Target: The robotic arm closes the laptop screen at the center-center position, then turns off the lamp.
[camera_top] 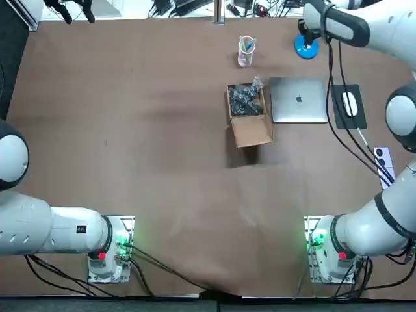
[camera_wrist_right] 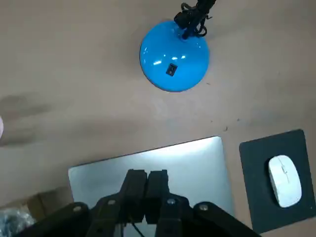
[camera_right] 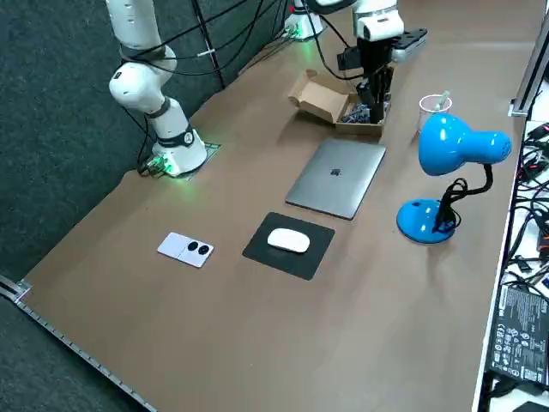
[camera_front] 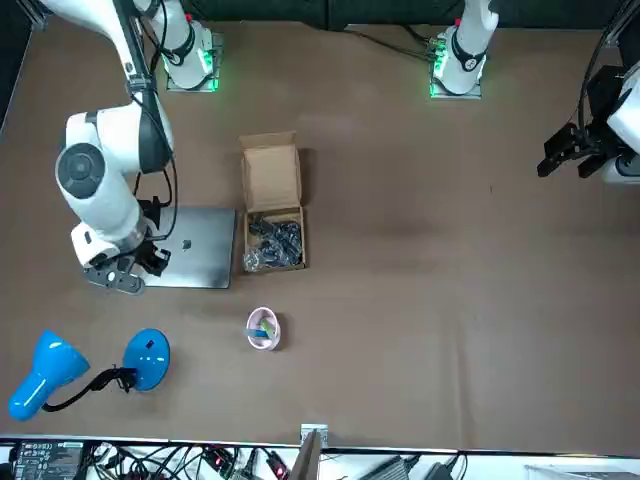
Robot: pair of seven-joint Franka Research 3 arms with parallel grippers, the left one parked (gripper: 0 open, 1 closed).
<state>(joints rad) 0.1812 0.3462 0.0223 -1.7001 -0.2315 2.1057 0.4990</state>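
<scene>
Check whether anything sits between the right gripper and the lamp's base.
Nothing visible does. The right gripper hangs over the closed laptop, jaws shut; only bare table separates it from the lamp base.

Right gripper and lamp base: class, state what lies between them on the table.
In the right wrist view, the shut right gripper hangs over the closed laptop; beyond its lid only bare table reaches the lamp base.

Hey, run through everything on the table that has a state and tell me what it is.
laptop, closed, lid flat.
lamp, upright; lit or not, cannot tell.
cardboard box, open.
cup, upright.
right gripper, fingers shut, holding nothing, above the laptop.
</scene>
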